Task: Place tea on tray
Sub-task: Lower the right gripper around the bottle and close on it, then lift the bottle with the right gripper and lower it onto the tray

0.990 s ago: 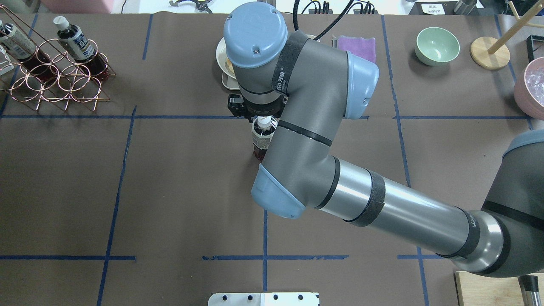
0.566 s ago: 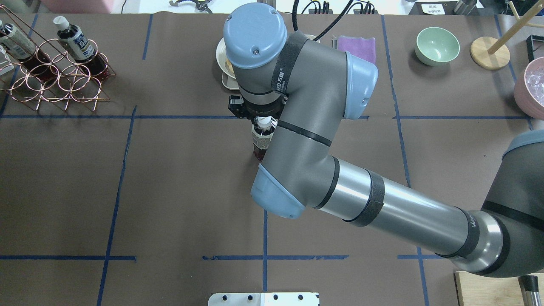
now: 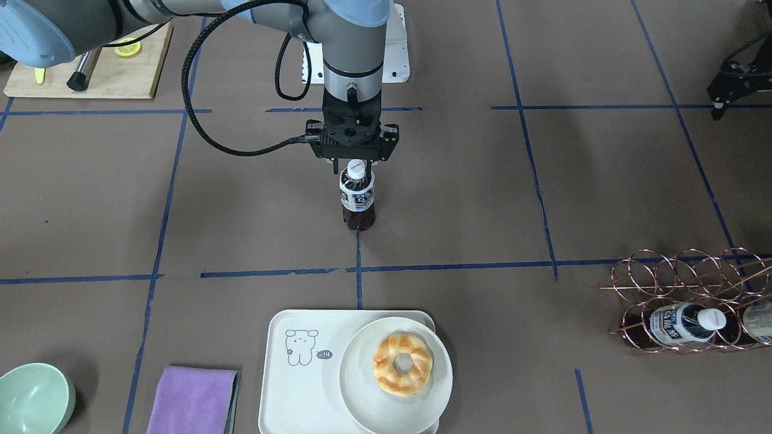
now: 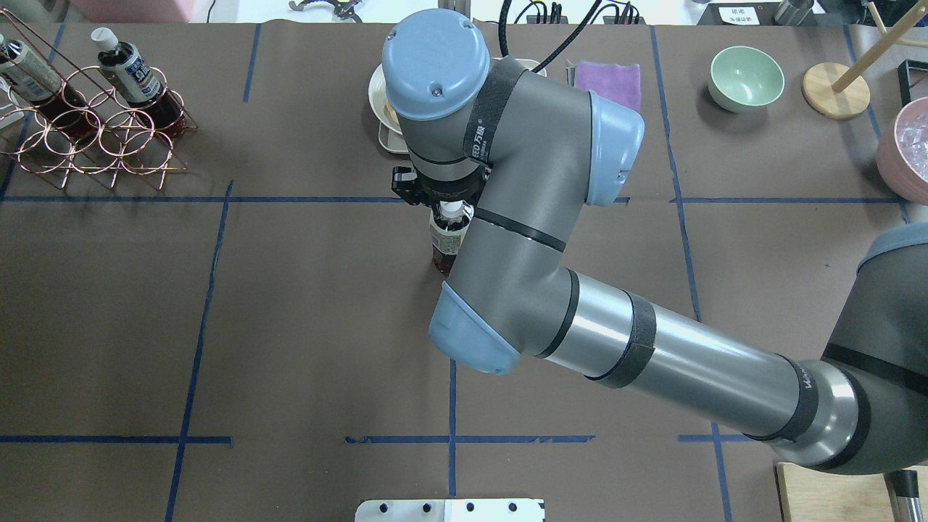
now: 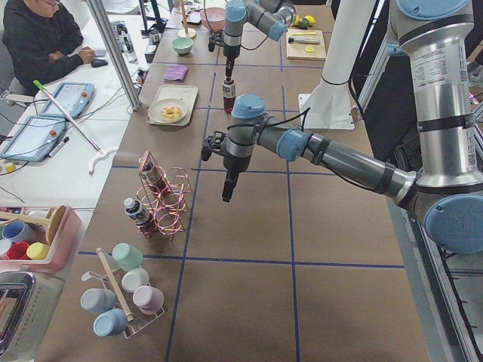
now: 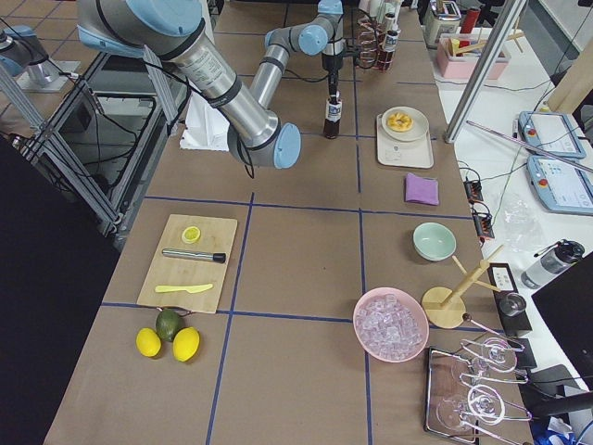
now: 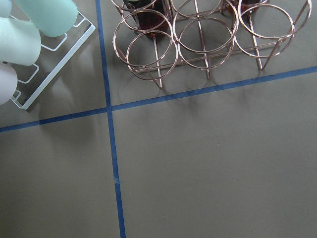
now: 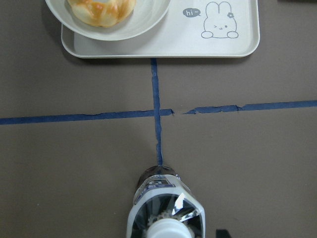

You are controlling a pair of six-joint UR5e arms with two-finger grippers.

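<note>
The tea (image 3: pixel 357 196) stands upright on the brown table at mid-table, white cap up; it also shows in the overhead view (image 4: pixel 445 239) and at the bottom of the right wrist view (image 8: pixel 166 213). My right gripper (image 3: pixel 356 167) hangs straight over it with its jaws either side of the cap, closing on it. The cream tray (image 3: pixel 283 386) lies beyond the tea on the operators' side (image 8: pixel 198 44); a white plate (image 3: pixel 422 398) with a doughnut (image 3: pixel 403 363) sits on it. My left gripper (image 3: pixel 718 102) hovers near the wire rack; I cannot tell whether it is open.
A copper wire rack (image 3: pixel 681 301) with more bottles stands at my left. A purple cloth (image 3: pixel 193 398) and a green bowl (image 3: pixel 33 398) lie beside the tray. A wooden cutting board (image 3: pixel 96 66) with a knife is near my right base.
My right arm has shifted very slightly over the tea. The bottle has stayed standing in the same spot.
</note>
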